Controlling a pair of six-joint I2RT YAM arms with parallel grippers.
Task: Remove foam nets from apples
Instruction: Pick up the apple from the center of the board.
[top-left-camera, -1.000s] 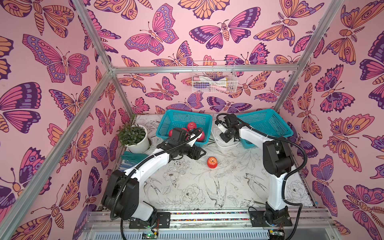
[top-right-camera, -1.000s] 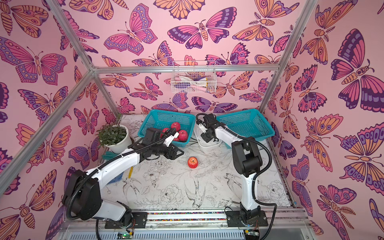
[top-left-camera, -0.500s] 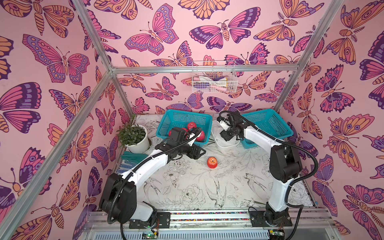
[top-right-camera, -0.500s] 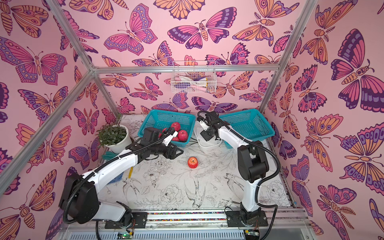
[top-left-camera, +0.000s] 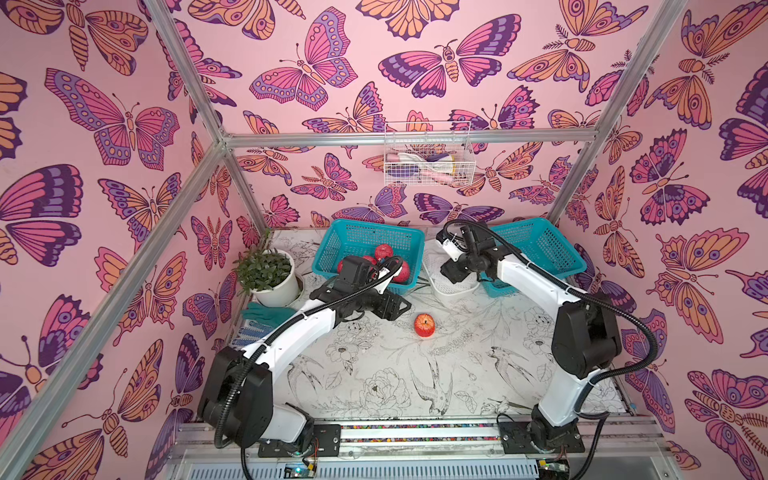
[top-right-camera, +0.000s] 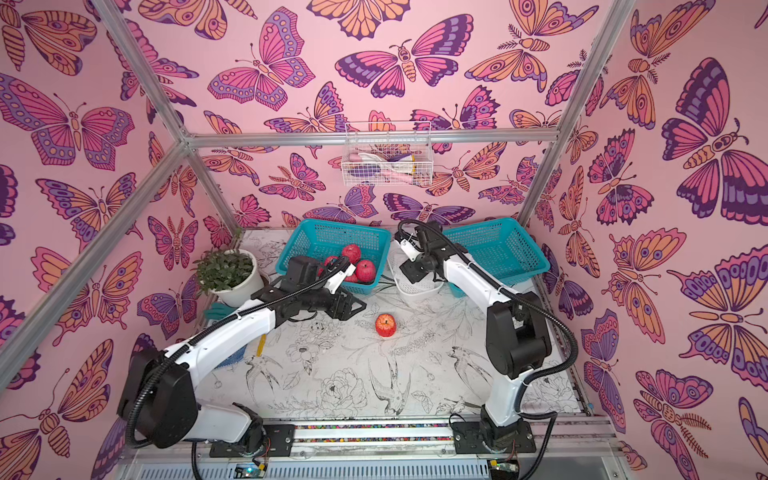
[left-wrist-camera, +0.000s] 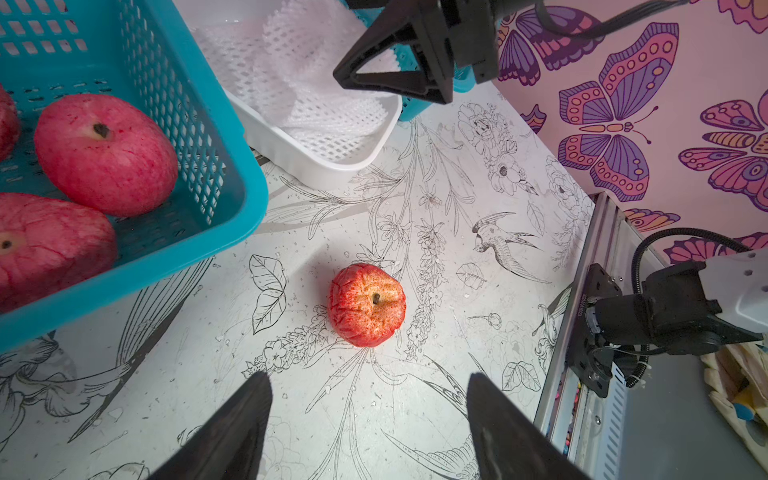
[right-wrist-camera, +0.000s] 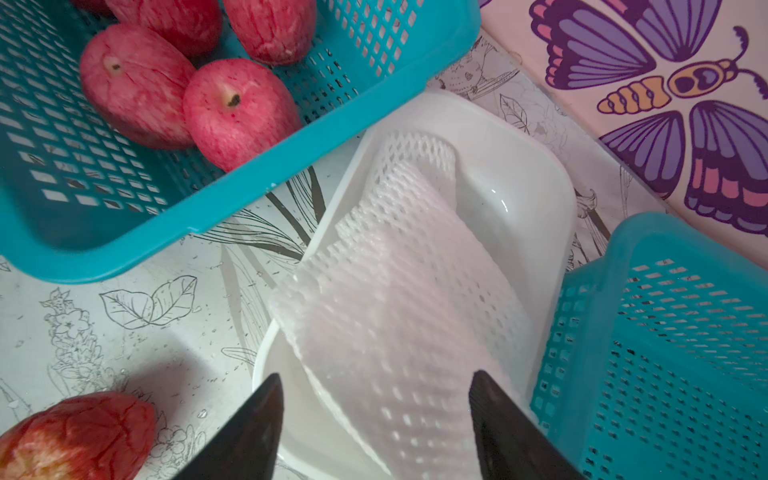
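Gaping left claw (left-wrist-camera: 368, 376) near bare apple (left-wrist-camera: 366, 305); right claw (right-wrist-camera: 376, 374) released above blurred foam nets (right-wrist-camera: 399, 291); basket apples (left-wrist-camera: 104, 153) cropped.

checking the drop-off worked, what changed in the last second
The right end effector opened over the white tray and let the foam net go into it; its elbow swung outward. The left end effector and the loose apple stayed put.
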